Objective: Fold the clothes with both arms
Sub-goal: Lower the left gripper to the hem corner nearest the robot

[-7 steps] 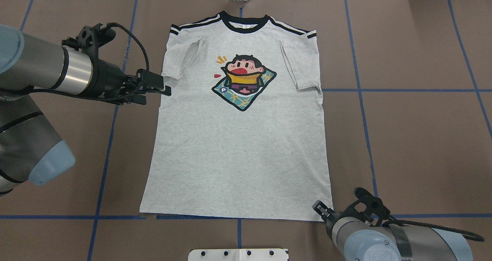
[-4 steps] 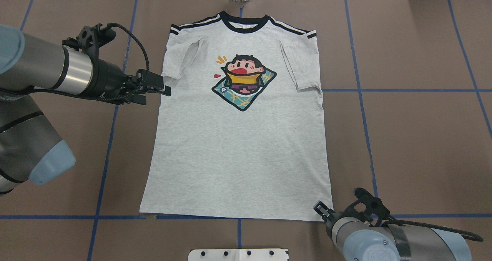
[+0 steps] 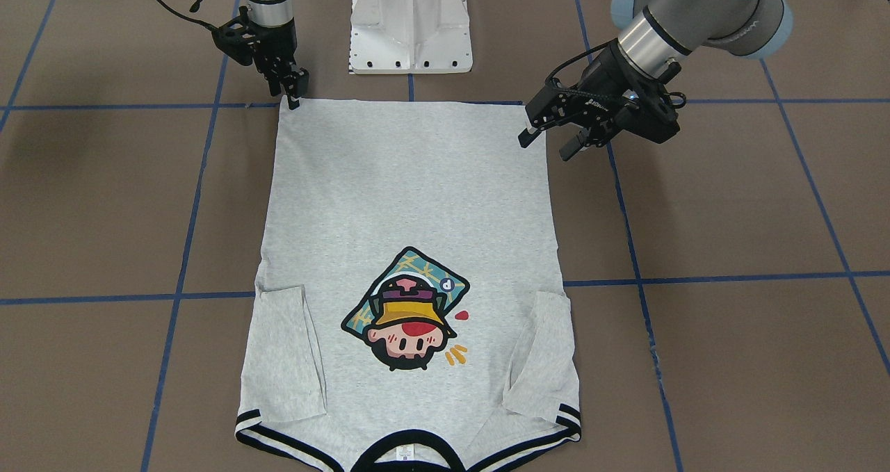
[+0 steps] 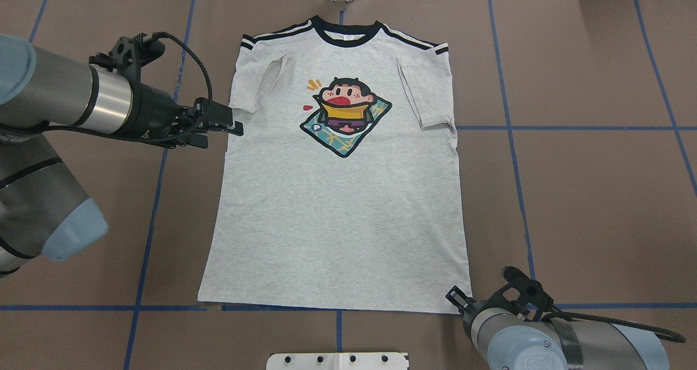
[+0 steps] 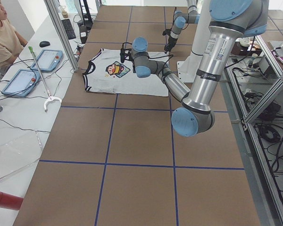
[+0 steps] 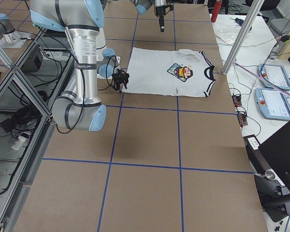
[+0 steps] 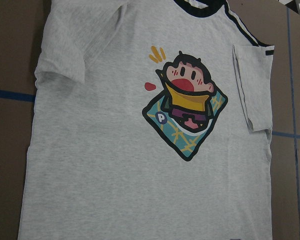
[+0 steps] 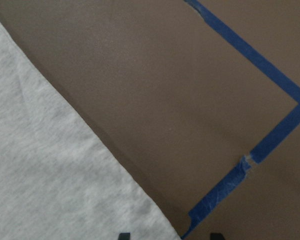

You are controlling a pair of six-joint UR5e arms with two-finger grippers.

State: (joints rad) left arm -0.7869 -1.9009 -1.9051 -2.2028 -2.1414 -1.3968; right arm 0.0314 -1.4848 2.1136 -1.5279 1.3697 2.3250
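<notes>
Lying flat and print-up on the brown bench (image 3: 730,215), the grey T-shirt (image 3: 410,201) had its black collar toward the operators' side and its hem toward the white pedestal base (image 3: 410,27). Both sleeves were folded inward onto the body. The right pincer (image 3: 293,96) pointed down at the hem corner on that side. The left pincer (image 3: 544,145) hung beside the opposite side edge, its fingers apart and holding nothing.

Overhead exterior: the left pincer reached in level from the side, its tips at the shirt's edge just below the folded sleeve. The right pincer was mostly hidden behind its own wrist at the near hem corner.

Exterior left and right: the shirt lay between the two arms. A person (image 5: 2,37) sat at a side table.

Left wrist-mounted: the cartoon print (image 7: 185,107) and both folded sleeves filled the picture. No fingers showed.

Right wrist-mounted: two black fingertips (image 8: 123,235) stood apart at the bottom edge, with the hem corner between them and not clamped. Blue tape (image 8: 270,135) crossed the bench just beside that corner.
</notes>
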